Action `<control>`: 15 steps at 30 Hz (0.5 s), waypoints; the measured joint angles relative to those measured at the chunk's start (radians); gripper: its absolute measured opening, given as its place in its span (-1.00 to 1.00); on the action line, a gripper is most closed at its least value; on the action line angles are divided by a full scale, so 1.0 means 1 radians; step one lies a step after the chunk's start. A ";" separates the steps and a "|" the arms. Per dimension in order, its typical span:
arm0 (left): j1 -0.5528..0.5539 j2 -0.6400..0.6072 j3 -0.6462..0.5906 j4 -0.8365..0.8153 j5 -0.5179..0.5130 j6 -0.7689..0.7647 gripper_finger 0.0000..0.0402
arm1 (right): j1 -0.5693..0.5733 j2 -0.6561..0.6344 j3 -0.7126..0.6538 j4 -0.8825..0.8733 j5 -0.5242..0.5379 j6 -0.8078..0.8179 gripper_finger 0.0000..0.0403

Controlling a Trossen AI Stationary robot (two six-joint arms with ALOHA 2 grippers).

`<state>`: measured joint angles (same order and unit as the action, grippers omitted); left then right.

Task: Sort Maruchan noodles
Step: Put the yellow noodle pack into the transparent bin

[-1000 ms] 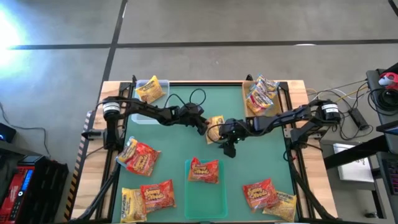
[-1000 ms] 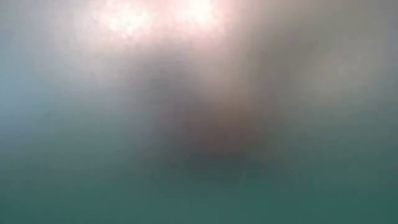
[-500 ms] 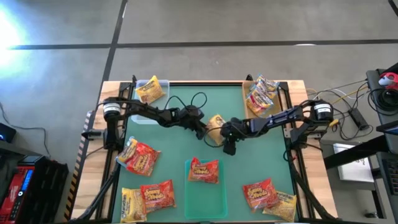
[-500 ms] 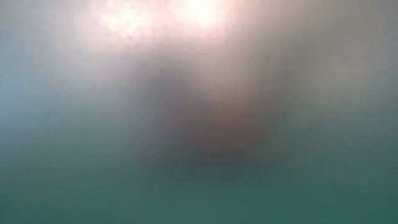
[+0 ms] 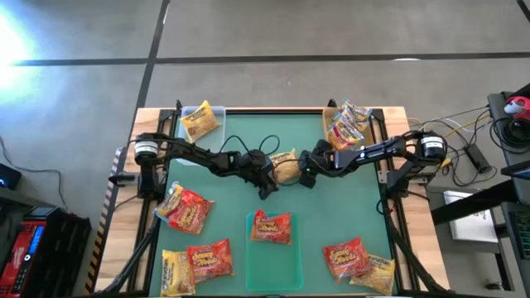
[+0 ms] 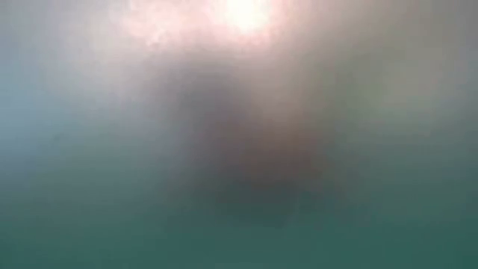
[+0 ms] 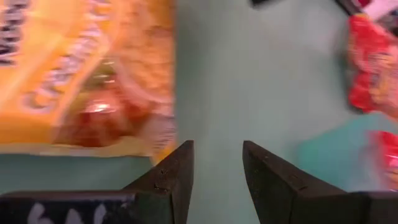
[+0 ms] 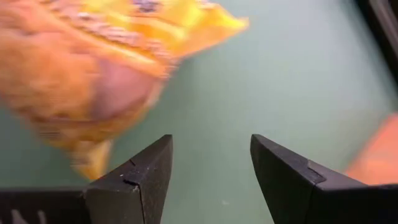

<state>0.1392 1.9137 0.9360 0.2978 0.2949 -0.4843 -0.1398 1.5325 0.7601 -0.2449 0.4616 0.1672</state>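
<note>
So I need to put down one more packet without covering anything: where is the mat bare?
The green mat is bare along its far middle, between the yellow packet at the far left and the pile at the far right. Another bare patch lies right of the central red packet. The middle is crowded: both arms flank a yellow packet.

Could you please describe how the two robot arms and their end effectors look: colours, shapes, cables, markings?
Both arms are black and slender, with a silver-white ring near each base. Loose black cables loop over the left arm; the right arm carries fewer. Each end effector, left and right, has two dark, flat, wedge-shaped fingers. Pale characters mark the left one's body.
</note>
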 joint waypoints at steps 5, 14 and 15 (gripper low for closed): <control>0.005 -0.041 0.000 0.005 0.034 0.070 -0.40 | -0.005 -0.071 0.003 -0.047 -0.027 0.056 0.02; 0.112 -0.084 0.000 0.005 -0.139 0.241 -0.40 | 0.047 -0.106 -0.016 0.250 -0.297 0.194 0.02; 0.129 -0.084 0.000 0.005 -0.162 0.247 -0.40 | 0.057 -0.096 -0.019 0.276 -0.297 0.204 0.02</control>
<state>0.2679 1.8301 0.9360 0.3031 0.1325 -0.2371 -0.0829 1.4360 0.7414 0.0311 0.1646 0.3715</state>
